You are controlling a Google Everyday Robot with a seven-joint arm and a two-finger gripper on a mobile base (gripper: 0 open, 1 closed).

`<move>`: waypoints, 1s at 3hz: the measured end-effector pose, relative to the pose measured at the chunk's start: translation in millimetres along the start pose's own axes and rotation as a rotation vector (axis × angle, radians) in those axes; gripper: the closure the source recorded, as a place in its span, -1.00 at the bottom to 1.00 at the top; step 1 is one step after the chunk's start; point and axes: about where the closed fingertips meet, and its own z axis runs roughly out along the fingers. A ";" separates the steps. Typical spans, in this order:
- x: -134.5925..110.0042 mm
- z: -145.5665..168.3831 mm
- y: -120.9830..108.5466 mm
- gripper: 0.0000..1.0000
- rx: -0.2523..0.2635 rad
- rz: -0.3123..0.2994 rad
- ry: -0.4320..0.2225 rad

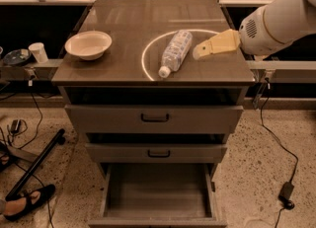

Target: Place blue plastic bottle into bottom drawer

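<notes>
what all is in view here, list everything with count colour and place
blue plastic bottle: 1, clear with white cap, lying on cabinet top, cap toward the front
bowl: 1, cream, cabinet top, left
bottom drawer: 1, grey, pulled open, lowest of three
upper drawers: 2, grey-brown, above it
cup: 1, white, left of cabinet
power adapter: 1, black, floor at right
gripper: 1, tan, over cabinet top just right of bottle
arm: 1, white, entering from right
</notes>
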 end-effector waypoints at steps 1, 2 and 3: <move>11.5 24.1 41.7 -1.00 -0.036 -0.107 0.065; 18.6 38.3 63.8 -1.00 -0.058 -0.161 0.104; 18.6 36.9 60.4 -1.00 -0.049 -0.141 0.093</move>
